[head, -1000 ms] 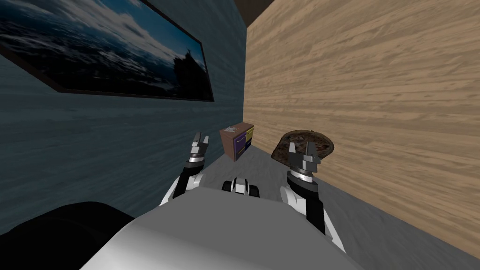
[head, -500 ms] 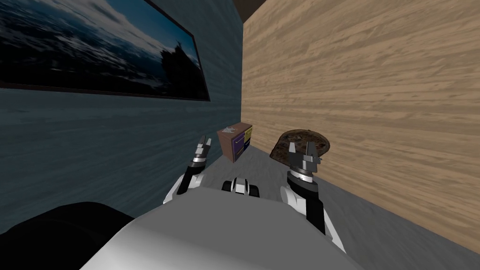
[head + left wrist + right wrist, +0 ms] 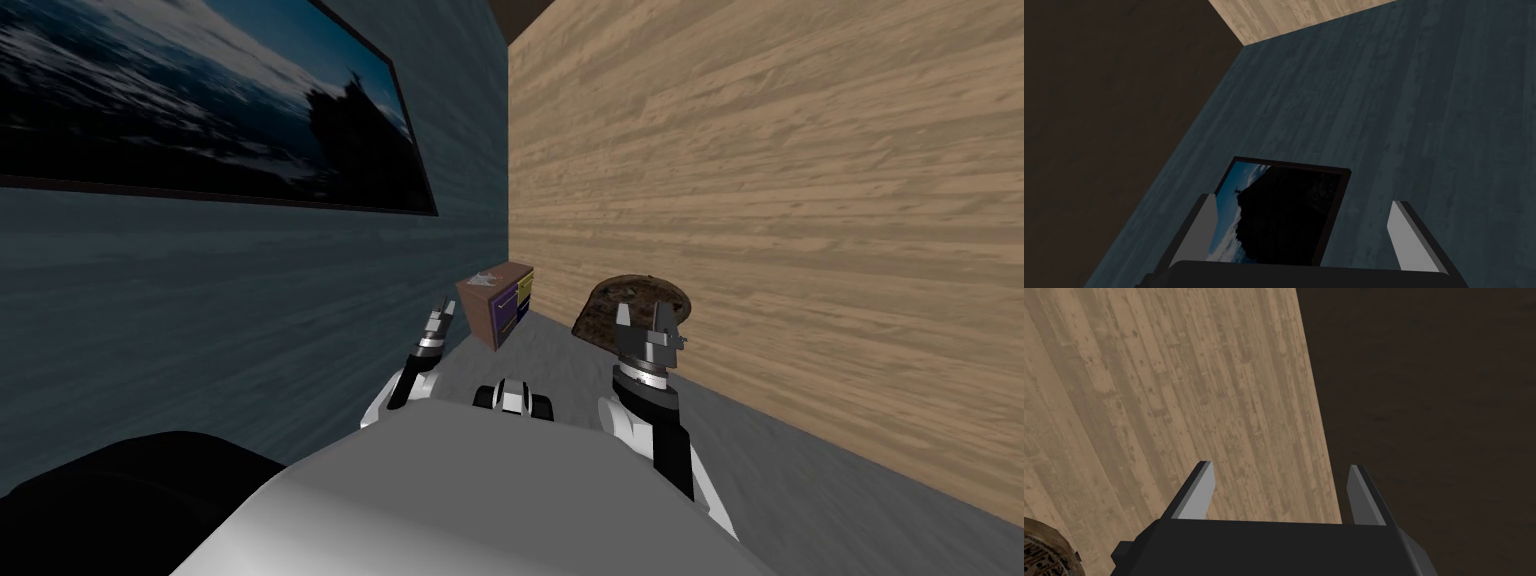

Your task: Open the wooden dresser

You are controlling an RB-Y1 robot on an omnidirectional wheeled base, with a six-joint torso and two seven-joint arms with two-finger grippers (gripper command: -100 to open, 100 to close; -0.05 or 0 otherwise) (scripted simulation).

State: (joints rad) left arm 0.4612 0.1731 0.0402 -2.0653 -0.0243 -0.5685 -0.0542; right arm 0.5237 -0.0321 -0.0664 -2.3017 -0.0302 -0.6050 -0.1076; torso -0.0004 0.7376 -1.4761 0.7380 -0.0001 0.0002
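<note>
Well ahead in the head view, the dresser (image 3: 497, 305) stands on the floor (image 3: 560, 350), in the corner where the blue-grey wall (image 3: 250, 300) meets the plank wall (image 3: 800, 200). It is brown, with purple and yellow drawer fronts turned toward the open floor, and something pale lies on its top. The drawers look shut, so I judge the opening not yet begun. The left claw (image 3: 440, 310) rises beside the blue-grey wall, short of the dresser. The right claw (image 3: 647, 322) stands upright in front of a dark brown round thing (image 3: 610, 300) near the plank wall. Both arms are held up and close to the body, probably a travelling pose, since the dresser is well apart from either claw.

From the left wrist, the fingers (image 3: 1206, 225) stand wide apart with nothing between them, so this claw is open and empty.

From the right wrist, the fingers (image 3: 1199, 488) are also parted and hold nothing. The edge of the round thing shows just beside the claw's body.

The base likely has to drive closer before either arm can reach a drawer. The handles are too small to make out from here.
</note>
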